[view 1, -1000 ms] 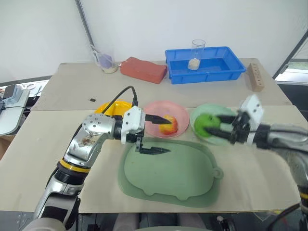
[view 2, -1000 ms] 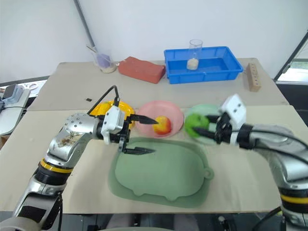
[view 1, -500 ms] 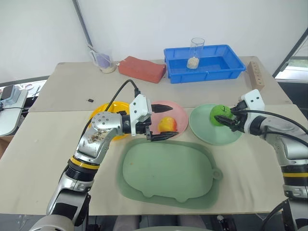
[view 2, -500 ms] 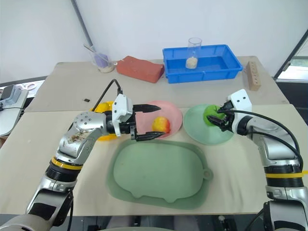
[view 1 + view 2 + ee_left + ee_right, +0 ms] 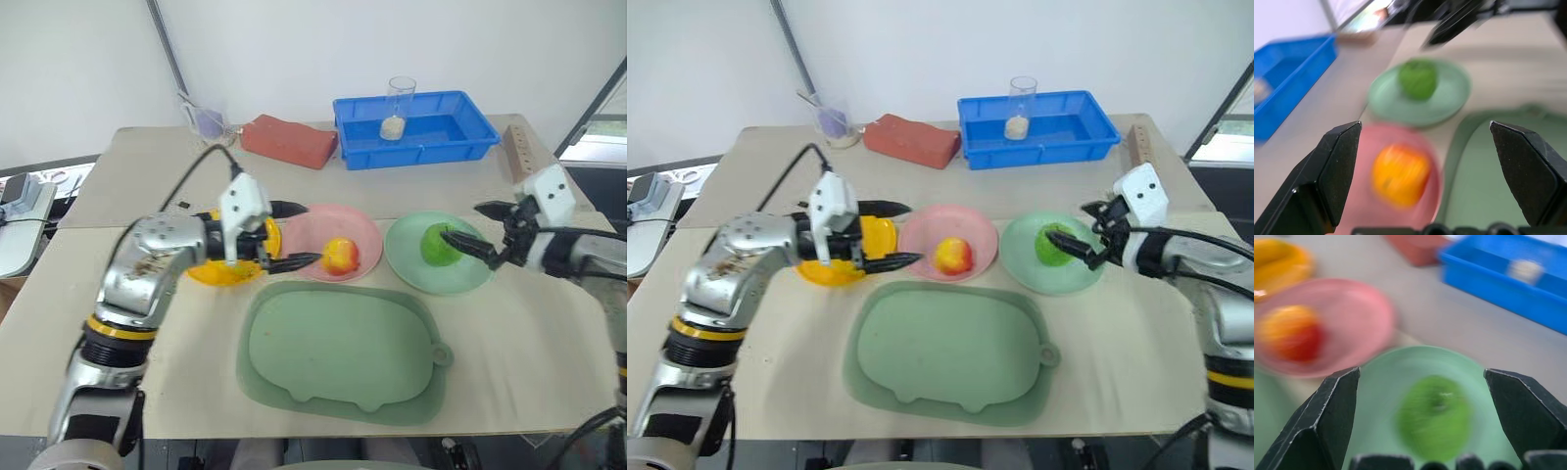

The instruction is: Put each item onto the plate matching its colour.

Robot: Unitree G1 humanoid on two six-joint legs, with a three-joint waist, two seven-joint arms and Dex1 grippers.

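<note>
**Both grippers spread wide, holding nothing**

Mid-frame, the green plate [image 5: 437,258] carries the green apple [image 5: 436,244]; the pink plate [image 5: 335,242] carries the red-and-yellow apple [image 5: 340,256]. The right gripper [image 5: 476,229] gapes beside the green apple; the left gripper [image 5: 292,235] gapes over the yellow plate [image 5: 223,271].

Green apple [image 5: 1052,243] on mint plate [image 5: 1024,264]

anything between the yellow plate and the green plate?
The pink plate, with the red-and-yellow apple on it, lies between the yellow plate and the green plate, as seen in the right eye view.
</note>
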